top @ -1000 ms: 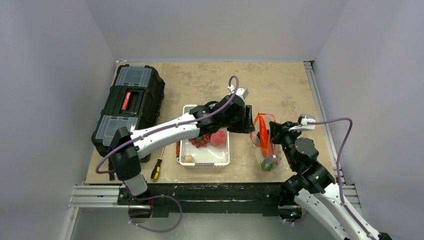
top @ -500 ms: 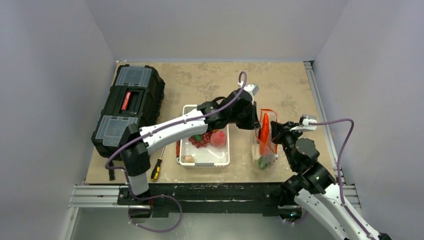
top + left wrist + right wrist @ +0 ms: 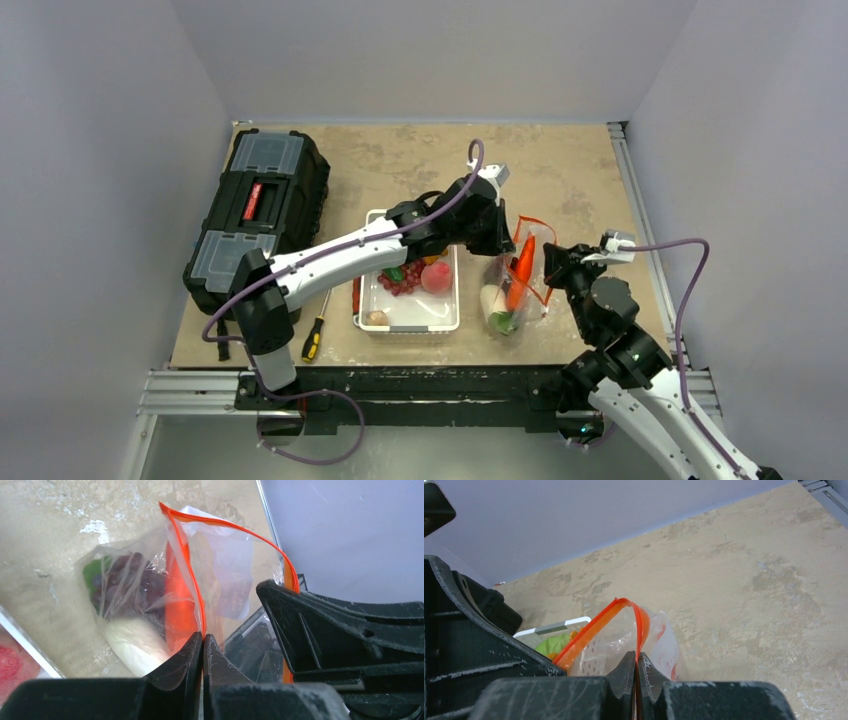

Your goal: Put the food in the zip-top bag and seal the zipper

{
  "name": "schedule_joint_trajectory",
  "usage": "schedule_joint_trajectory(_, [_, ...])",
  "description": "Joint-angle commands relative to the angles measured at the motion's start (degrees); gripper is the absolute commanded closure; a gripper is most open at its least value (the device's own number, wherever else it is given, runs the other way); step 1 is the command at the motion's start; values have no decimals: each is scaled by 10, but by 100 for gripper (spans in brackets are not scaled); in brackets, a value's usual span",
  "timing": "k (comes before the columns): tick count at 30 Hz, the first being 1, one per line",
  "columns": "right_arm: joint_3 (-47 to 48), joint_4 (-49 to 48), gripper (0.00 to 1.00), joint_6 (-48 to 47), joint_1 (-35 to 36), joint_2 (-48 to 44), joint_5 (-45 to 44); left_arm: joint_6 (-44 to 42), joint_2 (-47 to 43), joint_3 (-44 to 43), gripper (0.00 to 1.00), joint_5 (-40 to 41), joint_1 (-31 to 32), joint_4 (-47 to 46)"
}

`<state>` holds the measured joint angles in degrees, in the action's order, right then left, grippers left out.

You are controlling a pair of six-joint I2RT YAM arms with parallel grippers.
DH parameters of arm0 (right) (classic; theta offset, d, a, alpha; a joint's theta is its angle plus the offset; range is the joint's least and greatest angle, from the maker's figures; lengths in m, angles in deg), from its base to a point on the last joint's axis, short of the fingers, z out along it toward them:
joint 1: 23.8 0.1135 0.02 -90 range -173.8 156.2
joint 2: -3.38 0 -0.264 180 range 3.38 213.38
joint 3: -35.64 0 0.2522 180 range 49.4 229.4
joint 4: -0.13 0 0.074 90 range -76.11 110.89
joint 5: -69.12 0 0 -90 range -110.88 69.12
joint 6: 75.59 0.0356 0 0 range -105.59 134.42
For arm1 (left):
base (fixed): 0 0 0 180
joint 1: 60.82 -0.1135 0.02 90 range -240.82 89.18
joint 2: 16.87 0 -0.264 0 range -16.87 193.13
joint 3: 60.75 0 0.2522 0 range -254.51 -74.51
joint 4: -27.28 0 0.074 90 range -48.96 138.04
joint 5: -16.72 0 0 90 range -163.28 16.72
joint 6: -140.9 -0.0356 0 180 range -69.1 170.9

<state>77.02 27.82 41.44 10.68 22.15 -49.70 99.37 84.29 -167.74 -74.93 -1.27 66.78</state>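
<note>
Right of the tray point(image 3: 410, 312) on the counter point(image 3: 420, 160), the bag point(image 3: 520, 290) slumps with carrot point(image 3: 519, 264), radish point(image 3: 491, 299) and grapes point(image 3: 134, 578) inside, its zipper point(image 3: 591, 626) clenched at one side by the left pincer point(image 3: 202, 639) and at the other by the right pincer point(image 3: 636, 656). Filling looks partway done, since a peach point(image 3: 435, 278) and other pieces lie in the tray; next, one pincer should probably let go and fetch them while the other keeps the mouth up and open.

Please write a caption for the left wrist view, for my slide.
The left gripper pinches the zipper of the zip-top bag, which holds grapes, a white radish and a carrot.
</note>
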Motion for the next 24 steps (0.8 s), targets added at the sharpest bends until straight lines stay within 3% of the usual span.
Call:
schedule_joint_trajectory(1, [2,-12,100,5,1,6,-15,12,-13,-17,99,-1,-11,-18])
schedule_joint_trajectory(7, [1,-8,100,4,1,-8,-18,3,-25,-72,99,-31,3,-37])
schedule_joint_trajectory(12, [7,-25,100,-18,1,-40,-15,9,-16,-49,100,-31,-1,-44])
schedule_joint_trajectory(19, [118,12,100,0,1,10,19,-7,-23,-81,100,-42,18,-66])
schedule_joint_trajectory(24, [37,-32,100,31,1,35,5,27,-36,10,100,5,10,-113])
